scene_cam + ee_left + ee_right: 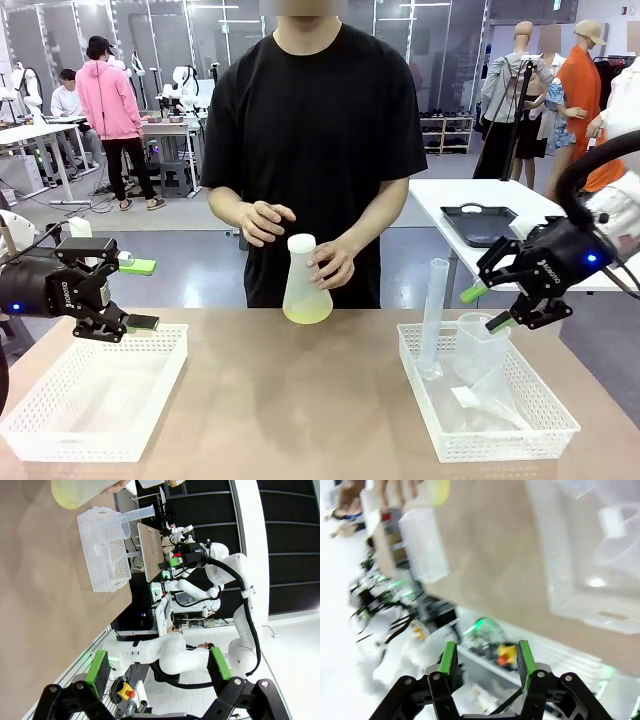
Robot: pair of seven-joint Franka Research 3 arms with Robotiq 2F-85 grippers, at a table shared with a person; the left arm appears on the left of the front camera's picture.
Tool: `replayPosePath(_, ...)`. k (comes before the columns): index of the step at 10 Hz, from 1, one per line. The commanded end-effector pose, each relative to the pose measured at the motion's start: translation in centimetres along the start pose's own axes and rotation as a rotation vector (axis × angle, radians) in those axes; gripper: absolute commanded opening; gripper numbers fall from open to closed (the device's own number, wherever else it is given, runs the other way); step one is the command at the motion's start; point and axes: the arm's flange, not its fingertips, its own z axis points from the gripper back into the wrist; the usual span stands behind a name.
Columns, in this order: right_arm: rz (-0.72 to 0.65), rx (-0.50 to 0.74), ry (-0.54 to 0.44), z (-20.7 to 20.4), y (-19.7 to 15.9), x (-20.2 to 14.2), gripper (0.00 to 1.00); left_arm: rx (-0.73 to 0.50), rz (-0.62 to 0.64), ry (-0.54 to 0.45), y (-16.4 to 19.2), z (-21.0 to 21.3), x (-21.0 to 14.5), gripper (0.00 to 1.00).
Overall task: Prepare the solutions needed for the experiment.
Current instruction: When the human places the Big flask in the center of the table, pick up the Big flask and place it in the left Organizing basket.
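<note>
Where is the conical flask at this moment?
Front view: the conical flask stands at the far middle of the table, a person's hand on it, between the left basket and right basket.

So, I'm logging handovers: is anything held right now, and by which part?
The person's hand grips the conical flask by its sloping side, about midway up. The left gripper and right gripper are both open, holding nothing.

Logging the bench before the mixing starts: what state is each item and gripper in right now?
conical flask: stands on the table, stoppered, steadied by the person's hand.
solution: shallow yellow-green layer in the flask.
graduated cylinder: upright in the right basket.
beaker: upright in the same basket.
left gripper: open, holding nothing, near the left basket.
right gripper: open, holding nothing.
</note>
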Motion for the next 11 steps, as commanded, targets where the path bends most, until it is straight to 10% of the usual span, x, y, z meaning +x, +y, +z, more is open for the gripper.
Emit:
replayPosePath(1,-0.050,0.192,0.095,0.4,-1.6,-0.8,0.61,-0.014,0.002,0.005,-0.2,0.0,0.1,1.00)
replayPosePath(5,0.145,0.529,0.177,0.5,-2.1,-1.7,0.61,-0.014,0.002,0.005,-0.2,0.0,0.1,1.00)
replayPosePath(11,0.182,0.651,0.166,-0.5,-2.1,-2.4,0.61,-0.014,0.002,0.005,-0.2,0.0,0.1,1.00)
